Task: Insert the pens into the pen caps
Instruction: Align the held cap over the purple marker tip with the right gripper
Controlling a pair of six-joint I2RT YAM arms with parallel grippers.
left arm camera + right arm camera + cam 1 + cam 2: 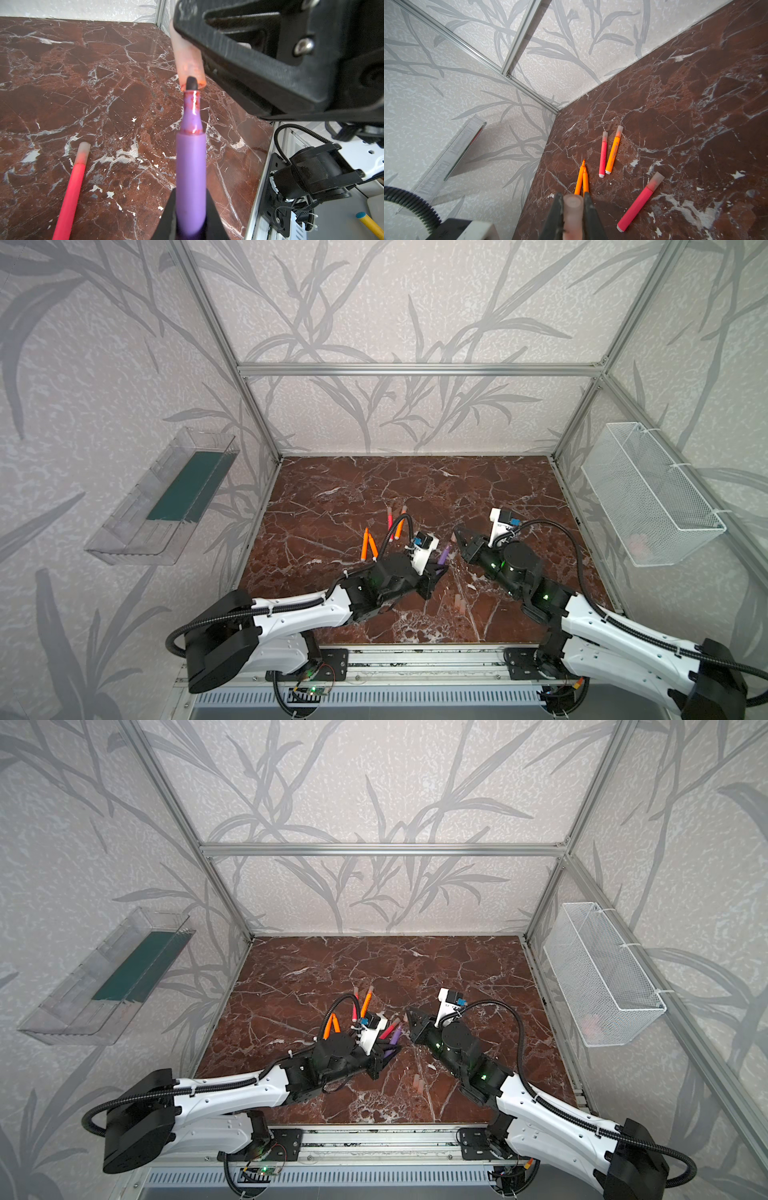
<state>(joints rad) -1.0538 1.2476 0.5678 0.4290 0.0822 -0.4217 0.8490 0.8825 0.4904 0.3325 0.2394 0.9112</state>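
My left gripper (191, 199) is shut on a purple pen (191, 166), seen in both top views (444, 554) (395, 1038). Its dark tip sits just inside the mouth of a pale pinkish pen cap (190, 62). My right gripper (573, 199) is shut on that cap (572, 209) and meets the left one mid-table (456, 533). Two bare orange pens (581, 178) lie side by side. A red-pink pen (603, 153), an orange pen (613, 151) and another red-pink pen (639, 201) lie capped. Two loose caps (459, 603) lie near the front.
A clear plastic bin (162, 497) hangs on the left wall and a white wire basket (648, 493) on the right wall. The marble tabletop (415, 481) ends at an aluminium rail (415, 659) in front. The right arm's black body (291, 62) looms close beside the held cap.
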